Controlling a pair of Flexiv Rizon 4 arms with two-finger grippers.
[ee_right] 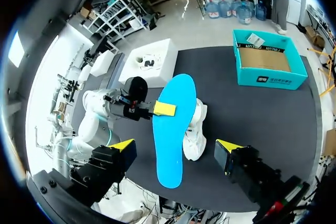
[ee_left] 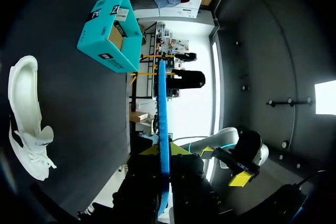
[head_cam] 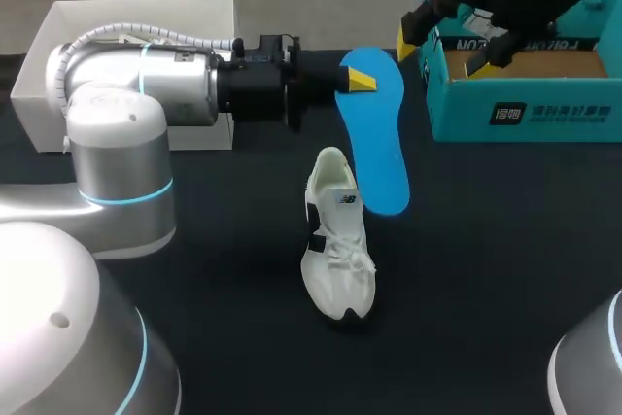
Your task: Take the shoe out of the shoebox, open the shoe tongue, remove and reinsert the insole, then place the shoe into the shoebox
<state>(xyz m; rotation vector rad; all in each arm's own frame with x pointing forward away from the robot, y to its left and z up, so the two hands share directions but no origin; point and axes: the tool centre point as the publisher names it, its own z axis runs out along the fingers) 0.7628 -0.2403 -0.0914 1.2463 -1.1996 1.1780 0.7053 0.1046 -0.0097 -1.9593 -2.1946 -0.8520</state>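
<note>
A white shoe (head_cam: 336, 240) with black trim lies on the dark table, toe toward the front; it also shows beside the left gripper's line of sight (ee_left: 26, 119) and under the right wrist (ee_right: 195, 132). My left gripper (head_cam: 360, 80) is shut on one end of a blue insole (head_cam: 377, 138), which hangs in the air above and just right of the shoe's heel. In the left wrist view the insole (ee_left: 163, 124) stands edge-on between the fingers of the gripper (ee_left: 165, 150). My right gripper (head_cam: 442, 46) is open and empty above the teal shoebox (head_cam: 525, 109), high over the table (ee_right: 176, 145).
The teal shoebox (ee_right: 269, 69) stands open at the back right with a brown floor. A white box (head_cam: 58, 55) sits at the back left behind my left arm, with something small and dark inside (ee_right: 152, 61).
</note>
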